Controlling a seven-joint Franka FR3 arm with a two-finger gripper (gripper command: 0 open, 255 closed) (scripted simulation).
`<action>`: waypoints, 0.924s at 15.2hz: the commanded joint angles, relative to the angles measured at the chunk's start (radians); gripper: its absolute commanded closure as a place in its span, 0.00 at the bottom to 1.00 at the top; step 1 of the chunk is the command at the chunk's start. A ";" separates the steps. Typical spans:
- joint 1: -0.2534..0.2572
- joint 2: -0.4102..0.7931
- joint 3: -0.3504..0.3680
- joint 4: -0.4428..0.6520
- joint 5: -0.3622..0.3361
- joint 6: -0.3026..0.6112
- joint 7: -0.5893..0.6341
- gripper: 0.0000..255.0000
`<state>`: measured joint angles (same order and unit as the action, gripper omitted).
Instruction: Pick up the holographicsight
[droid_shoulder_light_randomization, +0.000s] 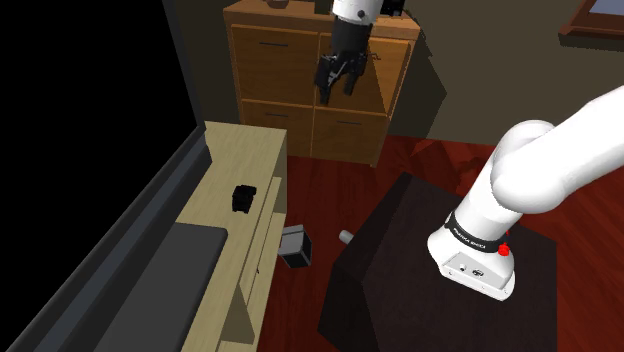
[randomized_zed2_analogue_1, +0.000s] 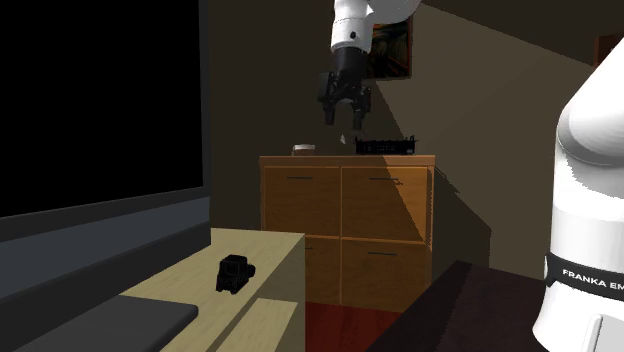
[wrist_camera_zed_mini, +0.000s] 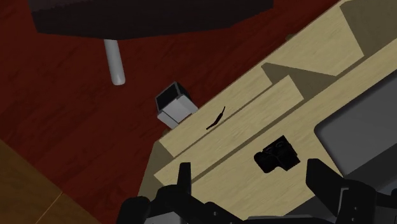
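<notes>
black and small, the holographic sight (droid_shoulder_light_randomization: 243, 198) sits on the pale wooden desk (droid_shoulder_light_randomization: 245, 150), well below the gripper (droid_shoulder_light_randomization: 337, 88), whose 2 fingers stand spread and empty, so it should descend centred over the sight, straddle it squarely, then close.

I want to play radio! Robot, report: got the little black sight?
All-black two-finger gripper open, high up. Small black boxy sight untouched on pale wooden desk. Nothing seen between them.
</notes>
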<state>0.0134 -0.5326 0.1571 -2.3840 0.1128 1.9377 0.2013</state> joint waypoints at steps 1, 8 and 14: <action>0.002 0.060 0.024 -0.004 0.007 0.065 0.030 0.00; 0.008 0.291 0.103 0.033 0.000 0.251 0.145 0.00; 0.017 0.517 0.151 0.118 -0.056 0.381 0.263 0.00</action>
<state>0.0292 -0.0520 0.3020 -2.2837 0.0680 2.3018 0.4445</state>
